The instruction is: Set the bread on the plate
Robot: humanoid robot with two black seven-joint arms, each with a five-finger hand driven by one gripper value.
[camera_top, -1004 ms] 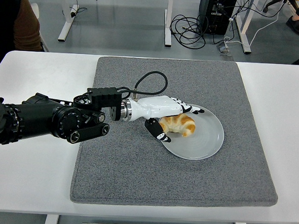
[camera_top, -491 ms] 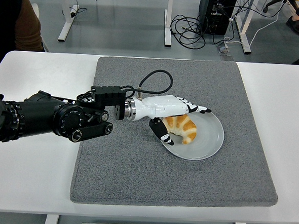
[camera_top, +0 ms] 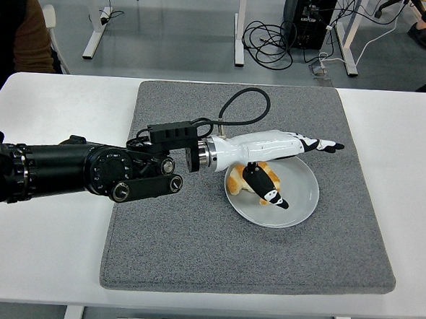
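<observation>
1. Work surface: a white table [camera_top: 40, 265] carries a grey mat [camera_top: 193, 252] covering most of its middle.
2. Plate: a pale round plate [camera_top: 300, 205] sits on the mat, right of centre.
3. Bread: a golden-brown croissant [camera_top: 239, 181] lies on the plate, in its left part near the rim. Parts of it show on both sides of the thumb; the rest is hidden under the hand.
4. Left arm: the black left arm [camera_top: 67, 174] enters from the left edge and reaches across the mat towards the plate. A black cable [camera_top: 247, 104] loops up from the wrist area.
5. Left hand [camera_top: 282, 153]: white with black-tipped fingers, it is positioned directly above the bread and plate.
6. Hand state: the fingers [camera_top: 322, 146] are stretched out almost flat and point right, past the plate's far edge. The thumb [camera_top: 265, 188] hangs down over the bread towards the plate's centre. The hand is spread wide and grips nothing.
7. Contact: whether the thumb touches the bread cannot be determined from this view.
8. Right arm: not visible.
9. Surroundings: a person's sleeve [camera_top: 32, 36] shows at the top left beyond the table. Cables [camera_top: 274, 44] lie on the floor behind the table, near table legs [camera_top: 241, 24].
</observation>
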